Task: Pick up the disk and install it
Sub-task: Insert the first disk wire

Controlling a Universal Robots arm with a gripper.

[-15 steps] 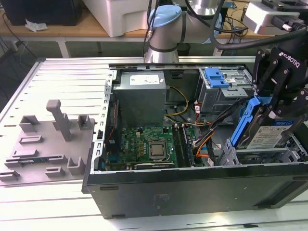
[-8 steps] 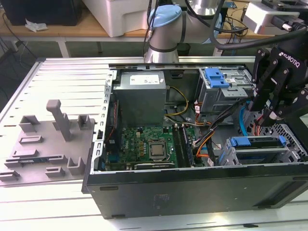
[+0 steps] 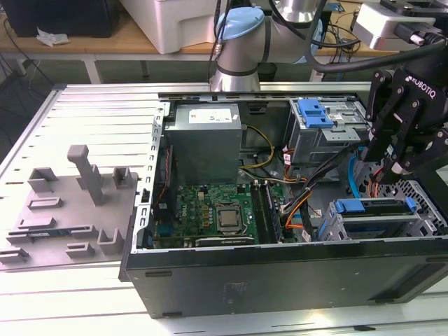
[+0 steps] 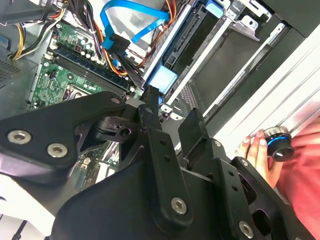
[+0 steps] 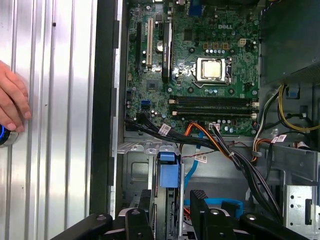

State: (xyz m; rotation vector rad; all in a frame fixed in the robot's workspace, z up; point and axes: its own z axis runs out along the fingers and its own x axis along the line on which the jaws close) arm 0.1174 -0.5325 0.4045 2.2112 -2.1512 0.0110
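The tool [image 3: 386, 162] hung released and empty, its two black fingers [image 4: 150, 120] spread apart. It was over the drive bay [image 3: 392, 224] at the end of the computer case [image 3: 280, 280] toward the exterior view's right. The case lay open on the ribbed metal desk [image 3: 70, 294], close to the desk's edge on that same side.

The disk [image 5: 168, 172] stood on edge in a slot of that bay, showing mainly the blue bracket along its rim. It sat straight beyond the gap between the fingers and, as far as could be seen, was not touched by them. Whether it was pushed fully home could not be told.

The blue flat cable [image 4: 130, 15] and the orange wires [image 5: 202, 132] ran just beside the bay, so a finger coming in off line could hook one and drag it. The bracket looked thin. A pinch at its end alone might bend it or slip, and a tilted disk could jam against the bay's metal rails.

A person's hand [image 5: 12, 100] rested on the desk just outside the case wall, on a blue-ringed knob [image 4: 278, 142]. A sideways swing of the arm could strike it.
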